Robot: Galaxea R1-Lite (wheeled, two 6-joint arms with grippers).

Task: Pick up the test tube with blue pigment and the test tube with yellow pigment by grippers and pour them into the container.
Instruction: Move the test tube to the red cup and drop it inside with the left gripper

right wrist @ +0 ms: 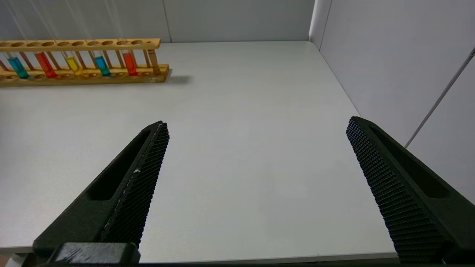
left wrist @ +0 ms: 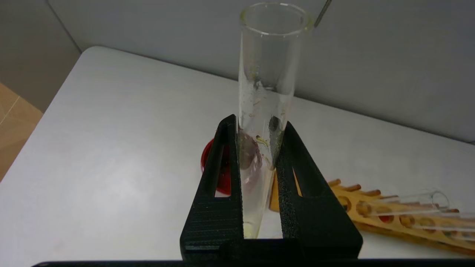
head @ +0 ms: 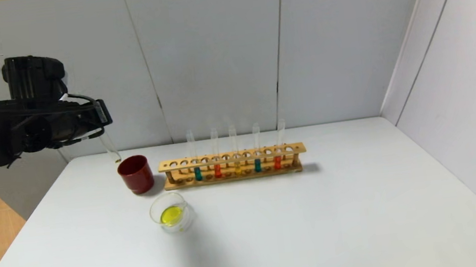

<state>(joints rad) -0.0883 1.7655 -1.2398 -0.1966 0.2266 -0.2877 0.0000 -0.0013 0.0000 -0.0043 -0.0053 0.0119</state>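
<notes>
My left gripper is shut on the test tube with yellow pigment. The tube hangs tilted just above and behind the red cup and holds only yellow traces. The container, a clear glass dish at the front left of the table, holds bright yellow liquid. Two test tubes with blue pigment stand in the wooden rack, also in the right wrist view. My right gripper is open and empty, low over the table's near right part.
A dark red cup stands left of the rack. The rack also holds two red tubes and an amber-yellow tube. Walls stand behind and to the right.
</notes>
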